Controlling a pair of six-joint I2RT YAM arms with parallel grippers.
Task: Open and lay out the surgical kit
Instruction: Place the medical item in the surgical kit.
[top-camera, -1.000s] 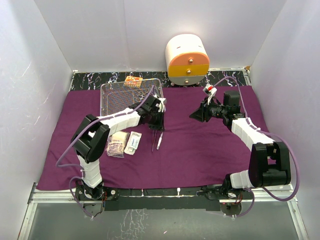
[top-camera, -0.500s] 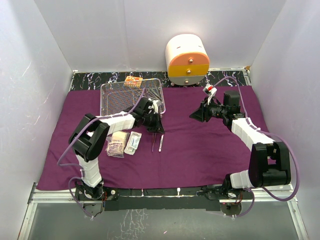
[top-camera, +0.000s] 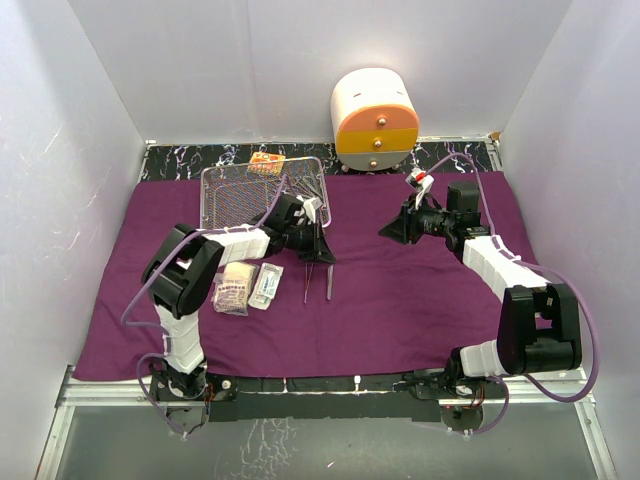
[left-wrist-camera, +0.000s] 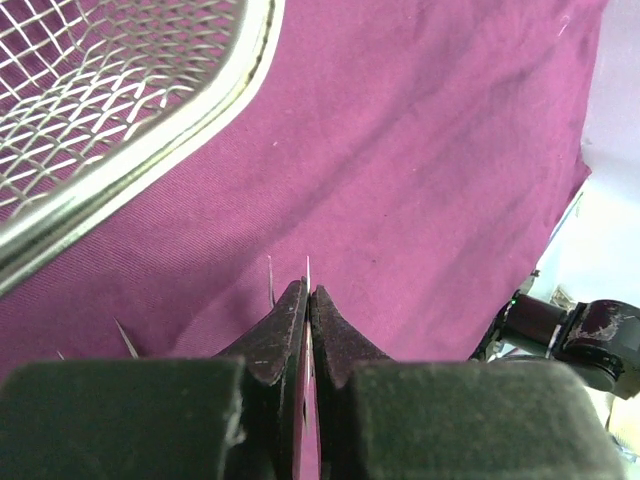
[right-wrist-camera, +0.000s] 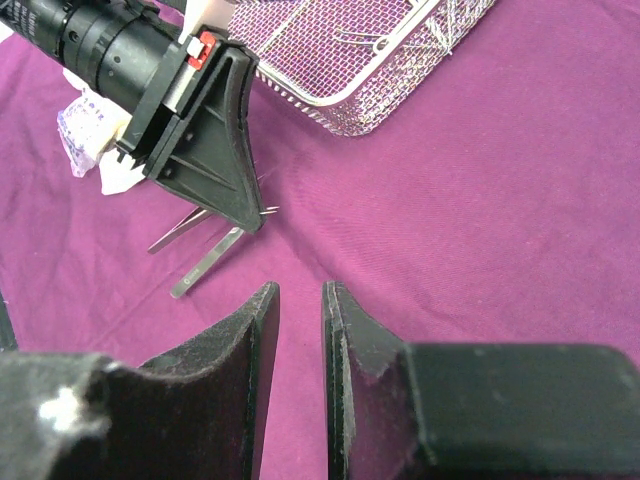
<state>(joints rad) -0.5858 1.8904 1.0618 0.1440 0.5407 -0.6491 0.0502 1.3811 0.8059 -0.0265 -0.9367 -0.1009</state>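
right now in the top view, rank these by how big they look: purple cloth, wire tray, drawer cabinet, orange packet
1. purple cloth
2. wire tray and drawer cabinet: they look about alike, so they are not ranked apart
3. orange packet

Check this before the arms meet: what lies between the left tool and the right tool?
Only bare large purple cloth separates left tool from right tool, per the top external view.
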